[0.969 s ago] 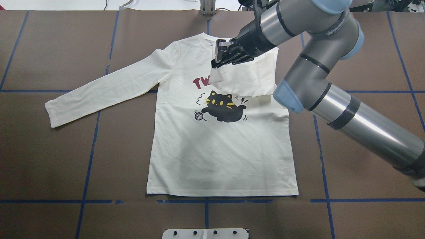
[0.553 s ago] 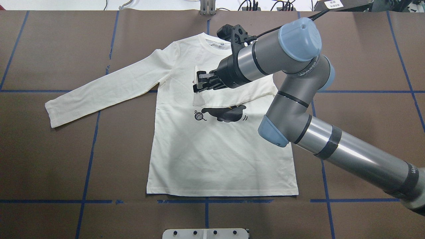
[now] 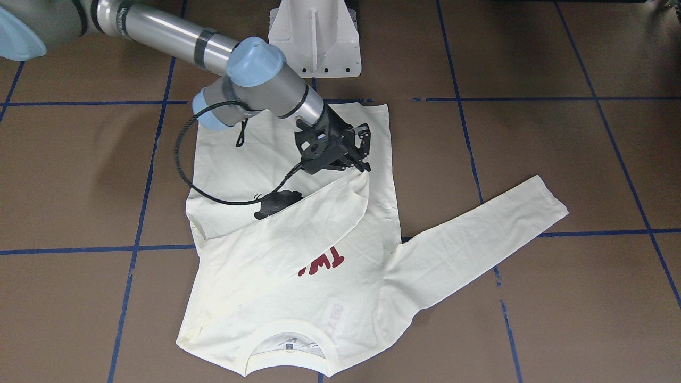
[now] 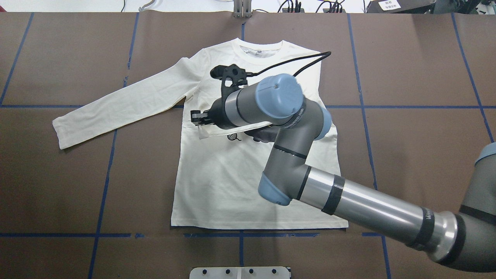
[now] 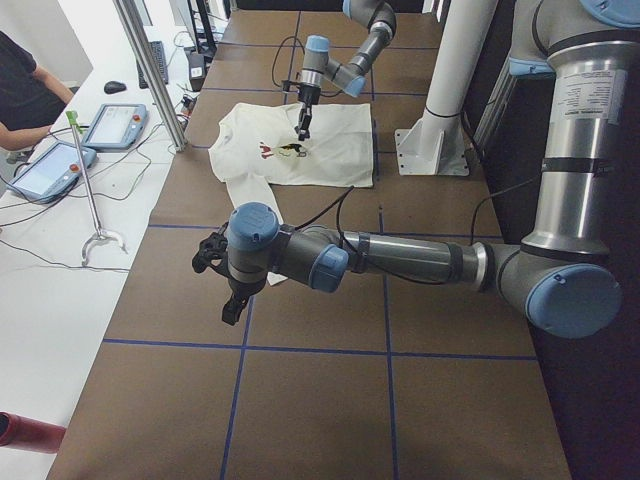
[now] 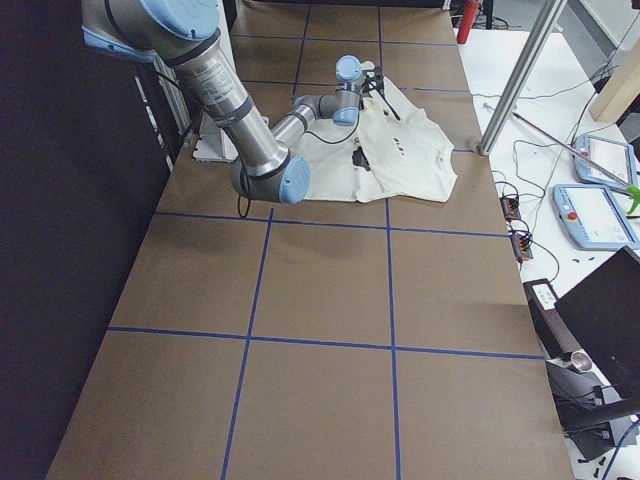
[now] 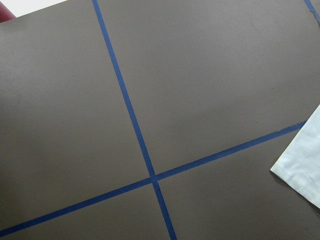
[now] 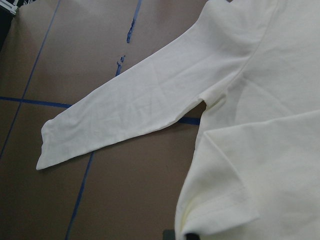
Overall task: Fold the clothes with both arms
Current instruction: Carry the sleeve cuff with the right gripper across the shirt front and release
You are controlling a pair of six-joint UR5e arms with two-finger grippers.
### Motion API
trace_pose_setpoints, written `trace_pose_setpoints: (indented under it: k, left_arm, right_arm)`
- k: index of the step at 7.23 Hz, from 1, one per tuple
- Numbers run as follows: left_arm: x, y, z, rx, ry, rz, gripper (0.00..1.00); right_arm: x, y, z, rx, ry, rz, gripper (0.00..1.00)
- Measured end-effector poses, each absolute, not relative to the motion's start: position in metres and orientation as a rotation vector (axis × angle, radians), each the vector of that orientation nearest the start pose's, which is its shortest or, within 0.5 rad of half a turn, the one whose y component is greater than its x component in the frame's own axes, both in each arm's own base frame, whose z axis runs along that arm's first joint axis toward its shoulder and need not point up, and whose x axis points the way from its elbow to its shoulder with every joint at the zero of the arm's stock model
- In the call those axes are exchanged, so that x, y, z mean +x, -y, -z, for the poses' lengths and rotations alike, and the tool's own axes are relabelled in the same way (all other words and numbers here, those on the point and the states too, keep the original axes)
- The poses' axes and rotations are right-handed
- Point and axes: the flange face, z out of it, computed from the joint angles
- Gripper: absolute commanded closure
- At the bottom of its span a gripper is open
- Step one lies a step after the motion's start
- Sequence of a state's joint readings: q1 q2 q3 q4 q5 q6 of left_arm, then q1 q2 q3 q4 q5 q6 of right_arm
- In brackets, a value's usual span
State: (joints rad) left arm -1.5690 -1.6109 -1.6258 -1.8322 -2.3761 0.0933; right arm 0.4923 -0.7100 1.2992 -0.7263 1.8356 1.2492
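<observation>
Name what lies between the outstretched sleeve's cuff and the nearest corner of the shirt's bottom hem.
Bare brown table crossed by one blue tape line, nothing else; the overhead view shows it between cuff and hem.

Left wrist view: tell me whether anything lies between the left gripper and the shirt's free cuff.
Nothing visible does: only bare table with blue tape separates the left gripper from the cuff.

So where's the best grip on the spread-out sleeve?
Probably the cuff, coming from above on the robot's left. The sleeve lies flat and straight, angled away from the shirt, so its cuff edge sits free on bare table, well clear of the right gripper holding the folded sleeve.
</observation>
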Motion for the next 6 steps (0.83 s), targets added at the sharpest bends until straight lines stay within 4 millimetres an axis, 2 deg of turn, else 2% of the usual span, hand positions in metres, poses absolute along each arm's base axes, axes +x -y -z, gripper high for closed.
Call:
trace_pose_setpoints:
  k: [1, 2, 3, 4, 5, 6]
  left_arm:
    - [-0.06, 0.528, -0.58, 0.373, -0.782, -0.233, 0.0]
    - [-0.06, 0.53, -0.581, 0.371, -0.782, -0.232, 0.0]
    - [-0.059, 0.531, -0.581, 0.369, -0.782, -0.232, 0.0]
    - [-0.055, 0.534, -0.578, 0.361, -0.787, -0.211, 0.0]
    - [-0.037, 0.54, -0.569, 0.343, -0.807, -0.151, 0.0]
    - [-0.002, 0.544, -0.558, 0.321, -0.832, -0.066, 0.0]
  right_arm:
    - [-0.643, 0.436, -0.128, 0.391, 1.375, 0.031, 0.0]
    - [-0.654, 0.429, -0.12, 0.4, 1.36, 0.022, 0.0]
    - [-0.657, 0.433, -0.108, 0.396, 1.33, 0.01, 0.0]
    - [-0.652, 0.444, -0.097, 0.374, 1.283, -0.003, 0.0]
    - [-0.638, 0.465, -0.095, 0.322, 1.215, -0.015, 0.0]
    - [-0.608, 0.496, -0.1, 0.243, 1.128, -0.03, 0.0]
